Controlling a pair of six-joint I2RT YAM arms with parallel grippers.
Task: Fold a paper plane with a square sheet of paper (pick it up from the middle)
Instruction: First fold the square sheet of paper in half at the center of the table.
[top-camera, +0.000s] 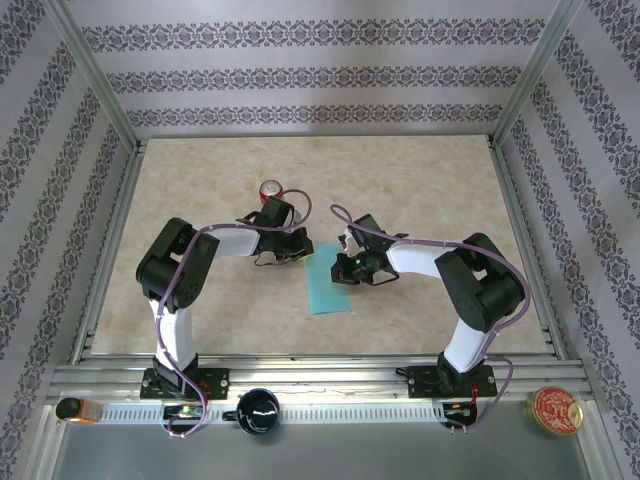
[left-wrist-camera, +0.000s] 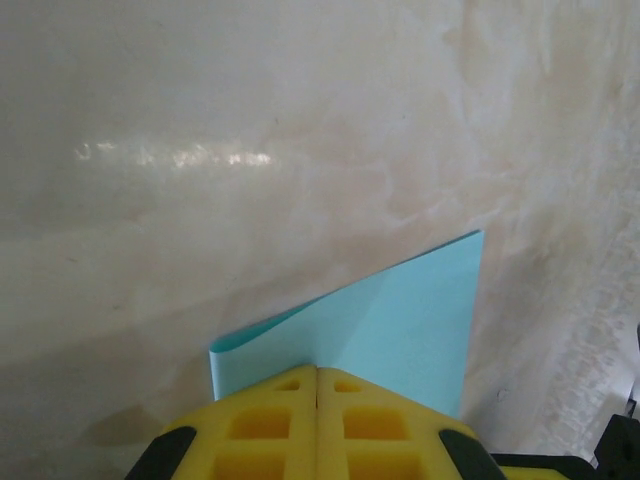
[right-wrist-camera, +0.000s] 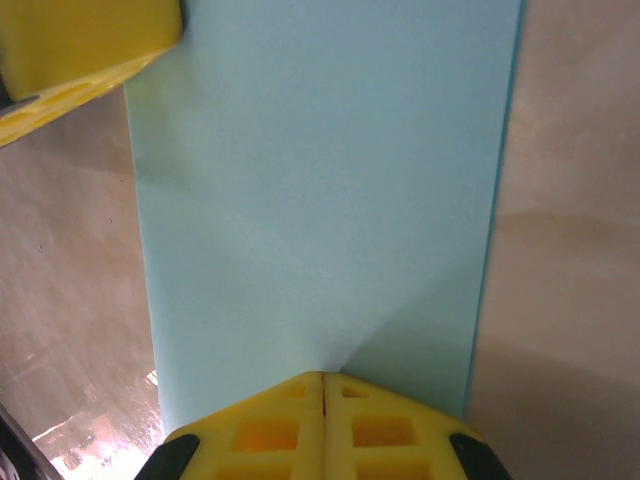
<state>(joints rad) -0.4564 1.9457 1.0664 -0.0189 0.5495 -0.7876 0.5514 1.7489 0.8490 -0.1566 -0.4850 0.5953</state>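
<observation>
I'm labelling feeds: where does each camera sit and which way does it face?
Top external: above and behind the bases, looking down at the table; both arms, left gripper and right gripper at the paper.
Left wrist: on the left arm, looking along its shut fingers at the paper's edge.
Right wrist: on the right arm, looking along its shut fingers down the paper.
Shared: all see the paper; right wrist also catches a left finger.

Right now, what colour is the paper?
The paper is plain turquoise-blue, clearest in the right wrist view.
</observation>
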